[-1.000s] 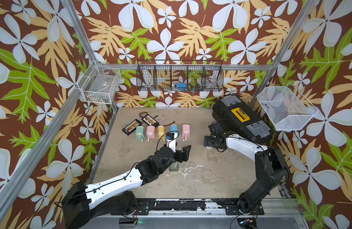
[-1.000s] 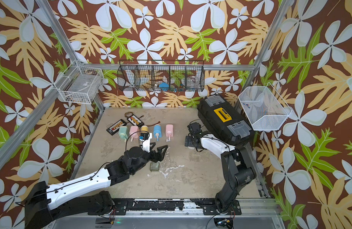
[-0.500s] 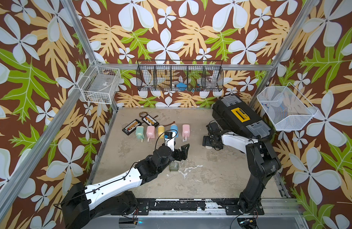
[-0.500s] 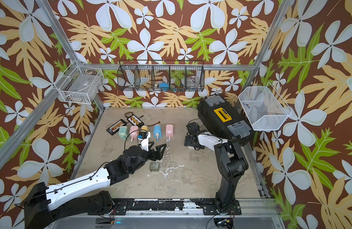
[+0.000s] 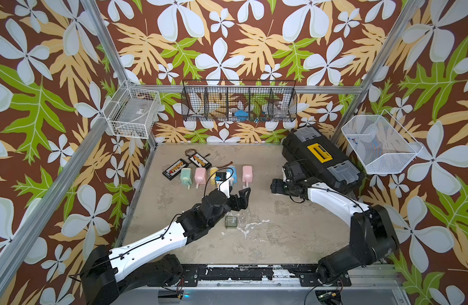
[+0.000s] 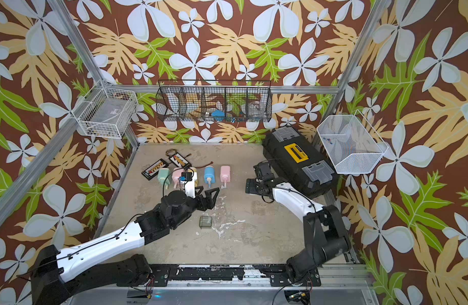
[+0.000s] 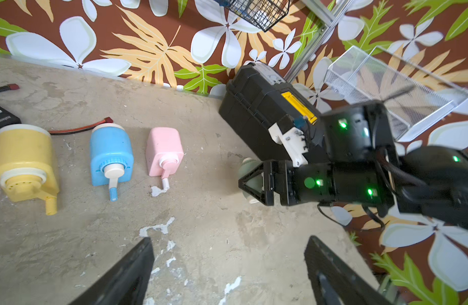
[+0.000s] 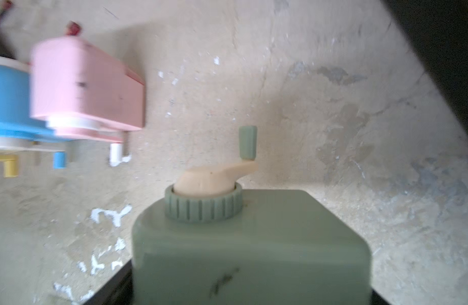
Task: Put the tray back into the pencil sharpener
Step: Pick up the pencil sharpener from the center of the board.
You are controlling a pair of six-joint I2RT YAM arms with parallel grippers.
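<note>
left gripper: jaws wide apart, nothing between them, hovering over the counter near mid-frame in both top views. tray, a small translucent grey-green box, lies on the counter just below that gripper in the frame, touching neither arm. right gripper, right of centre, is clamped on the green pencil sharpener; the right wrist view shows its crank end pointing away from the camera. It's well apart from the tray. pastel sharpeners sit in a row at the counter's upper left, black toolbox at its upper right.
</note>
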